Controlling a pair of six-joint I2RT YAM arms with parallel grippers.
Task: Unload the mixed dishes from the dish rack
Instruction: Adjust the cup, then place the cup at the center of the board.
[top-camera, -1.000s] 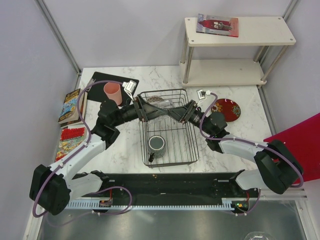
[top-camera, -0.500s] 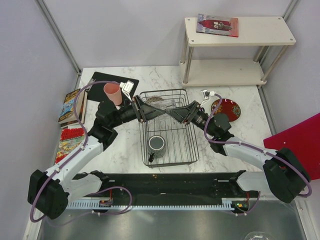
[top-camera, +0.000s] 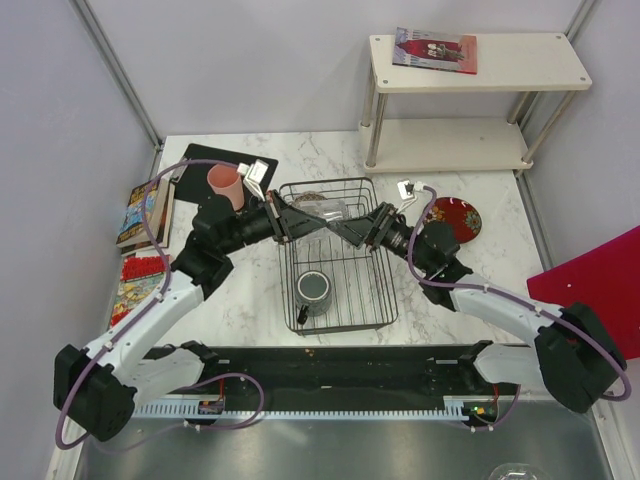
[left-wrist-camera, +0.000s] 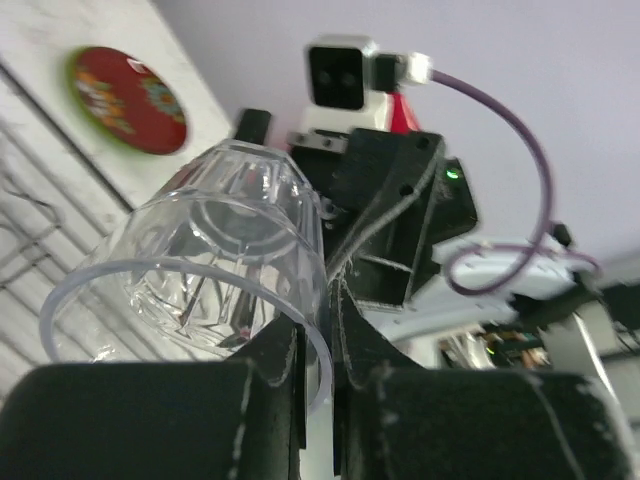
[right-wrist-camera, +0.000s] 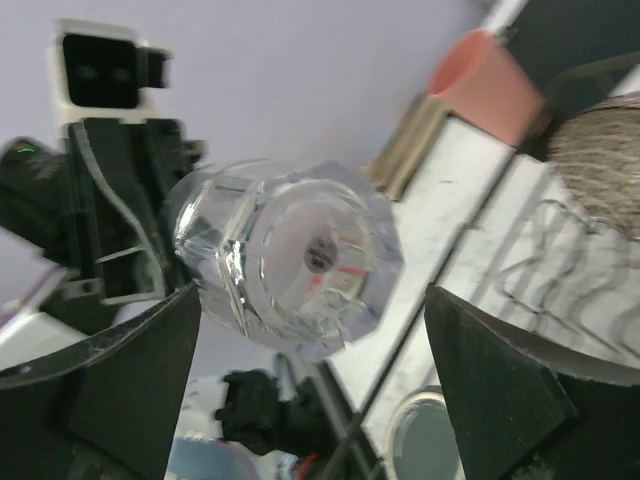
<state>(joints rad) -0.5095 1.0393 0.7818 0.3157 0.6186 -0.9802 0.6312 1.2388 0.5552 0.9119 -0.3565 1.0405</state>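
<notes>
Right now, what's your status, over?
Left gripper shut on clear glass rim. Right gripper open, flanking its base. Grey mug in dish rack.

Colours around the black wire dish rack (top-camera: 345, 327)
The small clear glass (left-wrist-camera: 200, 260) is gleaming colourless with cut facets; the cup (top-camera: 225, 183) is glowing salmon pink; the mug (top-camera: 314, 289) is showing dark grey; the bowl (right-wrist-camera: 600, 160) is showing speckled beige-brown; the plate (top-camera: 455, 217) is showing red with multicoloured motifs, dark-rimmed.
</notes>
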